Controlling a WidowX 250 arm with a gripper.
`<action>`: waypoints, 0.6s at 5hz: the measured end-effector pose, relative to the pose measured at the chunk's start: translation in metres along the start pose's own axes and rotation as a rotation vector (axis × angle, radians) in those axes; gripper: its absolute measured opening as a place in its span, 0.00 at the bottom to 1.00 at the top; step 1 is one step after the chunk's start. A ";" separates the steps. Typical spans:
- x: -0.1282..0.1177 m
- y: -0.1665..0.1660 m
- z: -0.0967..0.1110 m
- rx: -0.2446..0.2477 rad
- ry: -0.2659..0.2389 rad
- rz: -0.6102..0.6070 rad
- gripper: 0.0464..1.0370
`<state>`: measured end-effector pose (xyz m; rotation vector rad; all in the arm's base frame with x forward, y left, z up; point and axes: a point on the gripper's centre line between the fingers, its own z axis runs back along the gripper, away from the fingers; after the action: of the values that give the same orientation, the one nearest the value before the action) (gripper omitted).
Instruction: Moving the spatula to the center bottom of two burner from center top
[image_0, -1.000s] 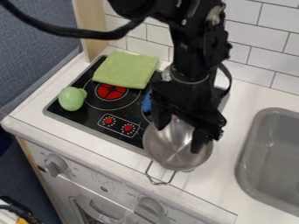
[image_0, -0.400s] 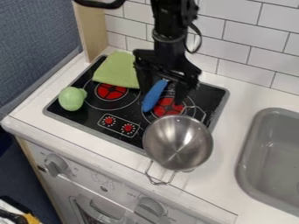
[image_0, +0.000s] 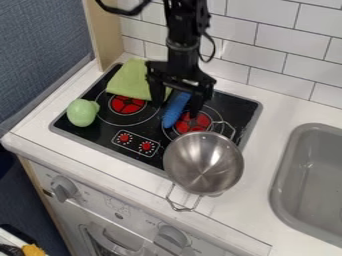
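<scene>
So, gripper (image_0: 177, 107) behind-left of pot (image_0: 204, 162), fingers spread, straddling blue spatula (image_0: 172, 115), probably lined up for squeeze across narrow width. Spatula lies slanted behind-left of pot, beside nearer burner (image_0: 193, 123); goal spot probably directly left of pot, so slide toward front needed. Spatula's far end hidden under gripper. Finger contact hard to make out. Arm cut off by top edge, well behind pot.

Gripper (image_0: 176, 108) away from the metal pot (image_0: 204, 164), over the blue spatula (image_0: 174, 112).
</scene>
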<state>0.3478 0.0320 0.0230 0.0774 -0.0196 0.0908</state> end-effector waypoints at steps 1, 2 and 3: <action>0.002 0.003 -0.012 -0.005 0.026 0.010 0.96; 0.008 0.007 -0.016 -0.023 0.030 0.027 0.91; 0.005 0.006 -0.017 -0.030 0.026 0.010 0.64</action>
<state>0.3528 0.0393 0.0070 0.0457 0.0041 0.1014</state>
